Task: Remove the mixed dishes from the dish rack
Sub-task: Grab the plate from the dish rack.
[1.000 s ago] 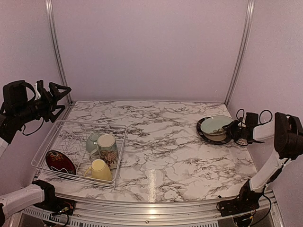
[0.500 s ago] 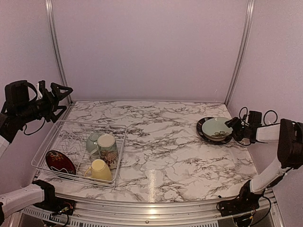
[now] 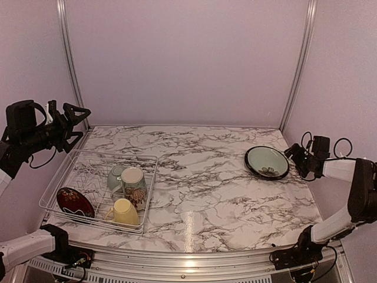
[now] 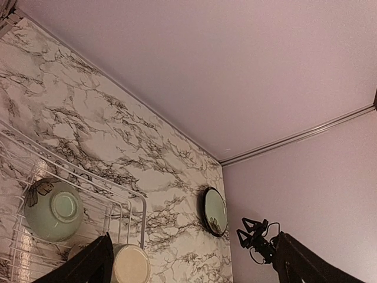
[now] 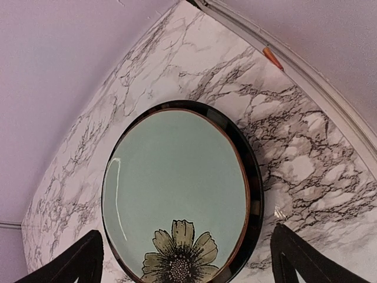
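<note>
The white wire dish rack [image 3: 150,191] stands at the left. It holds a dark red patterned plate [image 3: 75,202], a small pale green bowl [image 3: 116,175], a cream floral mug [image 3: 134,184] and a pale yellow mug [image 3: 123,211]. At the right, the pale green plate [image 3: 267,160] lies flat on the black-rimmed plate [image 5: 251,194]. My right gripper [image 3: 297,159] is open just right of that stack, touching nothing. In the right wrist view the green plate [image 5: 177,177] fills the space ahead of the open fingers [image 5: 76,262]. My left gripper [image 3: 73,121] hovers open above the rack's back left corner.
The left wrist view looks across the rack's wires [image 4: 126,194], the bowl [image 4: 53,209] and a cream mug [image 4: 131,263] toward the distant plates [image 4: 215,211]. Pink walls close in the marble table [image 3: 206,194] at the back and both sides.
My right gripper opened and let go of the pale green plate. The plate settled flat onto the black-rimmed plate, and the gripper drew back to the right. The left arm barely moved.
</note>
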Tool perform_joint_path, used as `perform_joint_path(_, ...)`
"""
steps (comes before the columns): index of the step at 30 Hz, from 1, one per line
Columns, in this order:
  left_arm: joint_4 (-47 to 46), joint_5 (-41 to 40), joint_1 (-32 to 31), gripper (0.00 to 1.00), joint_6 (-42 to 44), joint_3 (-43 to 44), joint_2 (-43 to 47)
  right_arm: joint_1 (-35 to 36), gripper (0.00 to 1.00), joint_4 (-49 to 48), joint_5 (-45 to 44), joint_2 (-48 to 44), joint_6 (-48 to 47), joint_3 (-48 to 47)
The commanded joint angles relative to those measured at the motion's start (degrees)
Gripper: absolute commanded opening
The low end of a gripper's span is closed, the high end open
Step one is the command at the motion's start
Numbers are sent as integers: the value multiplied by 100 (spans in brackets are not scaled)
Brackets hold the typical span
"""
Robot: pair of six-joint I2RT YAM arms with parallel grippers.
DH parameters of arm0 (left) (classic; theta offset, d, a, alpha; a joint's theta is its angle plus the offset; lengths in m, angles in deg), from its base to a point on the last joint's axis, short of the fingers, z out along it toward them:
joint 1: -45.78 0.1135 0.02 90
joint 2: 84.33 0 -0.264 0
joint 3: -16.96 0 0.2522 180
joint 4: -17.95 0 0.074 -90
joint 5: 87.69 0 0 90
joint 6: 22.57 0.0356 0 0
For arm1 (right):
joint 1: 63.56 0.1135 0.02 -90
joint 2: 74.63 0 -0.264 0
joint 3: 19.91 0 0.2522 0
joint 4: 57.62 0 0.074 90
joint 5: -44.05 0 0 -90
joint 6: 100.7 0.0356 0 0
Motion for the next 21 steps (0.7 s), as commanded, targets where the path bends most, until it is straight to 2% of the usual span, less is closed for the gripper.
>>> perform_joint_path(1,-84,-19,-34,99,32,-12,30,-37,96,416,-353,-201,-278,-232)
perform_joint_path(11,386,-225,-42,99,184,100,-67,99,96,597,-533,-499,-651,-382)
perform_joint_path(14,906,-476,-58,99,267,269,-217,428,94,618,-682,-498,-919,-580)
perform_joint_path(21,2394,-1425,-219,99,245,534,-414,1722,88,527,-567,-153,-1722,-1187)
